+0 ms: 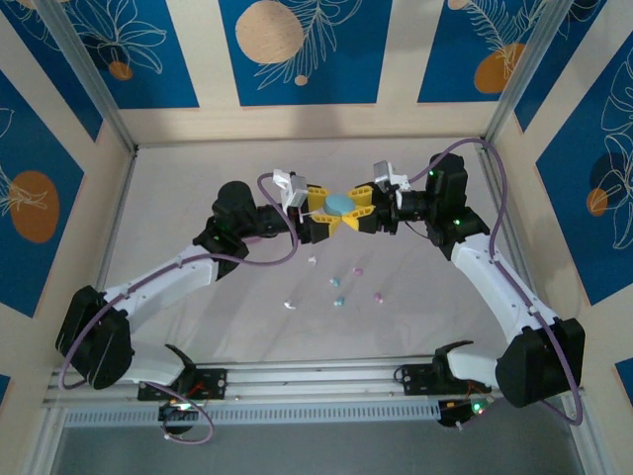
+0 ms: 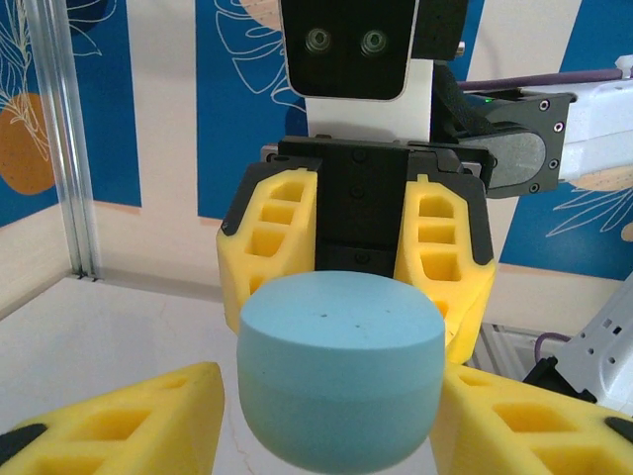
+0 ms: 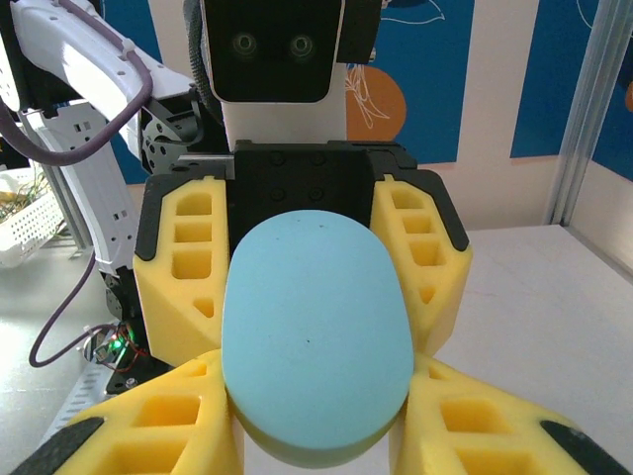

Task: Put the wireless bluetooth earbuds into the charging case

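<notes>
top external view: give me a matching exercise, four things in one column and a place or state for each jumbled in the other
Things:
1. light blue charging case
2. right tool
3. white earbuds
4. pink earbuds

Places or states:
a. lying on the table, rightmost of the buds
b. held up in the air, off the table
c. lying on the table, leftmost of the buds
d. shut on the case

Pairs: 1-b, 2-d, 3-c, 4-a
</notes>
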`<state>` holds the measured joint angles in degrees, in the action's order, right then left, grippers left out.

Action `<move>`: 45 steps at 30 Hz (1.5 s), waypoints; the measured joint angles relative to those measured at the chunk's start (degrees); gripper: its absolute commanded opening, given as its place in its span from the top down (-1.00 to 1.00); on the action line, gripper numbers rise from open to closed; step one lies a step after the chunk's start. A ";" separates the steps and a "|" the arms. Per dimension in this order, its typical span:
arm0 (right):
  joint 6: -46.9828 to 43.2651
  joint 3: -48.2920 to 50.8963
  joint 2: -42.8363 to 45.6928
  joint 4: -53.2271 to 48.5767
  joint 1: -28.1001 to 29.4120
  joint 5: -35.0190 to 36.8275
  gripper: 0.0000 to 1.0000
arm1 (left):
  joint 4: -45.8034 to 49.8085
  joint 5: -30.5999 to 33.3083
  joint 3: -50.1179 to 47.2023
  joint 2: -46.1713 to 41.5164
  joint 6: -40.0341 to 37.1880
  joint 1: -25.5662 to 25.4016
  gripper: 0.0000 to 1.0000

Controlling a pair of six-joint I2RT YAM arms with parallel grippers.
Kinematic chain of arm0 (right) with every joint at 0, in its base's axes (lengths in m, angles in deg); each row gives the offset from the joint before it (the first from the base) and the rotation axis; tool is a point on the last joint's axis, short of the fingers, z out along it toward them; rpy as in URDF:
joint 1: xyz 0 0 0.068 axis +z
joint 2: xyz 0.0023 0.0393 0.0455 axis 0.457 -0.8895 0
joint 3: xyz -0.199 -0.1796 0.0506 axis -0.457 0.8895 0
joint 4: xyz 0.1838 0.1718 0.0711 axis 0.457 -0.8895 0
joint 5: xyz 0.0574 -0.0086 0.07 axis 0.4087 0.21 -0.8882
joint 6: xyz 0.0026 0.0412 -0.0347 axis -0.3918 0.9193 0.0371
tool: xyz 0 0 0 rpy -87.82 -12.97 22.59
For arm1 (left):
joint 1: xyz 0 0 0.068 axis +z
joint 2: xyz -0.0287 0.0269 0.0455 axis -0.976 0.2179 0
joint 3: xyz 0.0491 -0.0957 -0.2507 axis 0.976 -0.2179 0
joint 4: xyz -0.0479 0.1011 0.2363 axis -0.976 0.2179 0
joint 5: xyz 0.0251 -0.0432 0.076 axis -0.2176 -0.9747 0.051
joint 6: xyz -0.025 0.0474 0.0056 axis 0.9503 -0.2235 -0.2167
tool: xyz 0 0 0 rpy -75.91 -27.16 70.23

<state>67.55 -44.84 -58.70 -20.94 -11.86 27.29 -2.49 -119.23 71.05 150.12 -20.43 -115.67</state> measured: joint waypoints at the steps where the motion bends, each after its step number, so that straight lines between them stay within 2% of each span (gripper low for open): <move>1: -0.02 0.00 0.00 0.00 -0.09 -0.02 0.37 | -0.04 0.00 0.00 0.00 0.04 0.00 -0.14; 22: -1.25 0.00 0.00 0.00 -0.37 0.04 0.38 | -0.52 -0.24 0.07 0.00 1.29 0.00 -0.14; 26: -1.51 0.00 0.00 0.00 -0.37 0.07 0.38 | -0.42 -0.55 0.24 0.00 1.60 0.00 0.04; 35: -2.27 -0.04 0.00 -0.57 -0.33 0.07 0.37 | 1.75 -1.14 1.14 0.00 1.03 0.00 0.26; 38: -2.67 -0.31 0.00 -1.20 -0.31 0.26 0.31 | 1.81 -1.31 1.14 0.00 1.03 0.00 0.35; 45: -0.04 -1.62 -0.02 -3.04 -0.48 0.48 0.02 | 1.36 -1.11 1.14 -0.20 0.76 0.00 0.45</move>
<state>67.51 -46.45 -58.72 -23.97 -12.34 27.77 -1.14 -120.34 72.19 149.92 -19.67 -115.67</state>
